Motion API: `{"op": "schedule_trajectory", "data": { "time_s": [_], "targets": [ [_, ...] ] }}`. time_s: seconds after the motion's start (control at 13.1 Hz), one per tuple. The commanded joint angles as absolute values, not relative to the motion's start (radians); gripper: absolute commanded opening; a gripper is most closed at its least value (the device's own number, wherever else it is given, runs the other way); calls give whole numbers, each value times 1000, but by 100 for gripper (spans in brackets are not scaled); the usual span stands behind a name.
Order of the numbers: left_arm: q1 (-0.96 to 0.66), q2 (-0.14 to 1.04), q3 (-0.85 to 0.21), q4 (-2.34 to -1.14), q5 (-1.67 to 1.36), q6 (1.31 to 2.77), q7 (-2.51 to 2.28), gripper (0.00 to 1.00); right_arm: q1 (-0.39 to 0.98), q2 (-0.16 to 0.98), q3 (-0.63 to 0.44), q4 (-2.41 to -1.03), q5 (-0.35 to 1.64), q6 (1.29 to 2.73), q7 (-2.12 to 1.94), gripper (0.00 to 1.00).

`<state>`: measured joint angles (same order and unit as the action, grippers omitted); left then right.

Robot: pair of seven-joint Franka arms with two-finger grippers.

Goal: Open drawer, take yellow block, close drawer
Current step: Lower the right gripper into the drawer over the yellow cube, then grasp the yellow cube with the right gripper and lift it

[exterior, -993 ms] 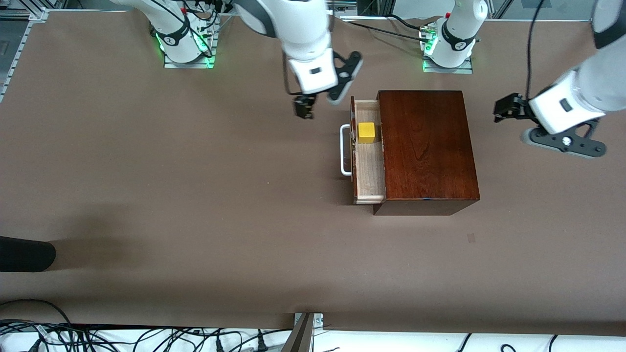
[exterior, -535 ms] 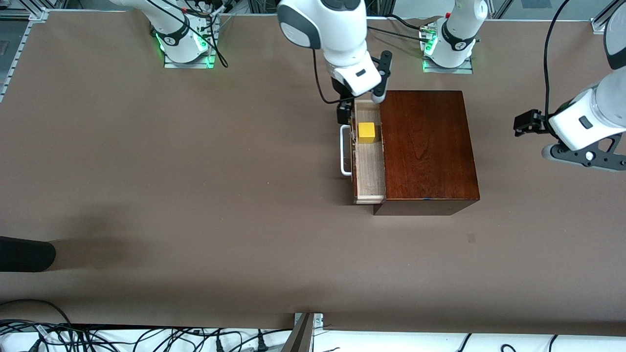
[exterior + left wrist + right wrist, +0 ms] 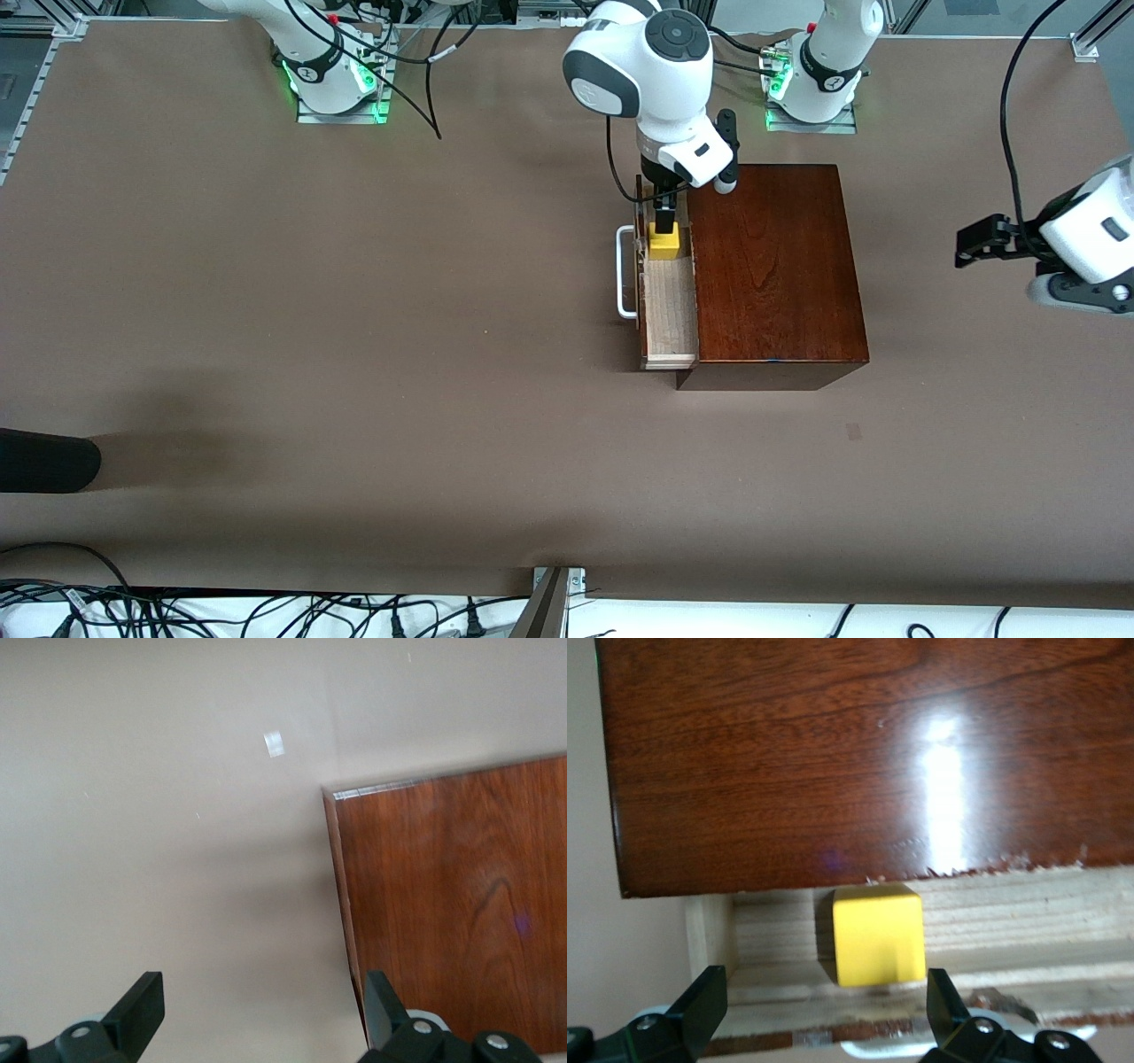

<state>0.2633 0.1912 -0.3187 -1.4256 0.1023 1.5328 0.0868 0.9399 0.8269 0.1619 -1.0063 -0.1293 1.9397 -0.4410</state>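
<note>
The drawer (image 3: 669,301) stands pulled out of the dark wooden box (image 3: 771,266), just right of the frame's centre. The yellow block (image 3: 664,241) sits in the drawer's upper end. The right pincer (image 3: 664,221) hangs over it, jaws open, gripping nothing. The left pincer (image 3: 974,244) waits open over the desk (image 3: 354,354) at the right edge.

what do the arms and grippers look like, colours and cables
Both arms are glossy white with dark grey joint caps and black cables; their bases glow green. The right gripper and left gripper are black, on white wrist housings with black camera brackets.
</note>
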Motion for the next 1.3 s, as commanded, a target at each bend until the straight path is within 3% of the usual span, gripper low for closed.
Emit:
{"op": "schedule_trajectory", "data": {
  "time_s": [0.0,0.99,1.07,1.22],
  "targets": [
    [320,-47,-331,-1773,20,1754,83,100,956,874,156,-943,-178,1934,-469,100],
    [322,-32,-322,-1732,2,1746,84,100,963,933,137,-922,-186,1988,-468,100],
    [237,-31,-257,-1730,6,1740,84,100,962,934,137,-920,-186,1990,-468,100],
    [5,-34,-16,-1730,11,1736,84,100,962,934,129,-920,-186,2008,-468,100]
  ]
}}
